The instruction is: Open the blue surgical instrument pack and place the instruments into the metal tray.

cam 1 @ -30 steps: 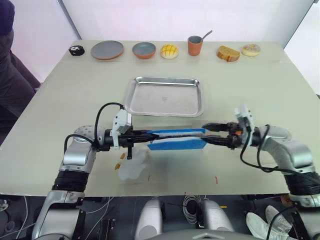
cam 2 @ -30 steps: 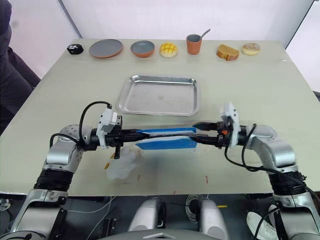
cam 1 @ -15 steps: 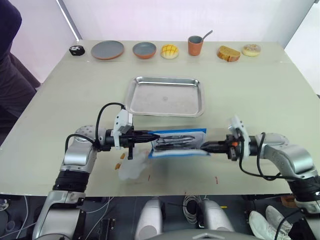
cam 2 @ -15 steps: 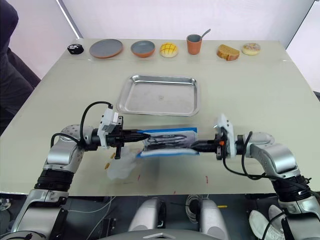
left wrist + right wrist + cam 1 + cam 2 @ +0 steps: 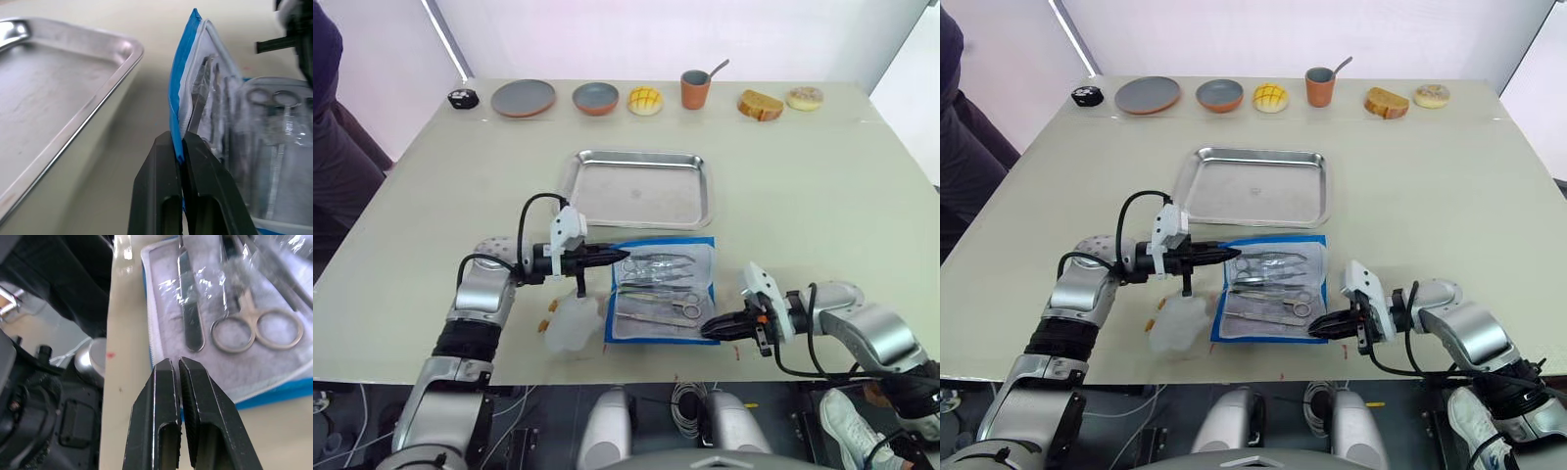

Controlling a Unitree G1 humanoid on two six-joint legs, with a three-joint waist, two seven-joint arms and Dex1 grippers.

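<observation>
Two grippers flank the blue surgical instrument pack [image 5: 663, 290], spread open on the table just in front of the empty metal tray [image 5: 639, 189]. At left, beside a white plush toy [image 5: 573, 324], the left gripper [image 5: 179, 147] has its fingers pinched shut on the pack's blue edge, apparently pinning the flap open. The scissors and forceps [image 5: 658, 289] lie under clear film on the pale lining. At right, the right gripper [image 5: 177, 367] sits at the pack's near corner, fingers closed together on its edge.
</observation>
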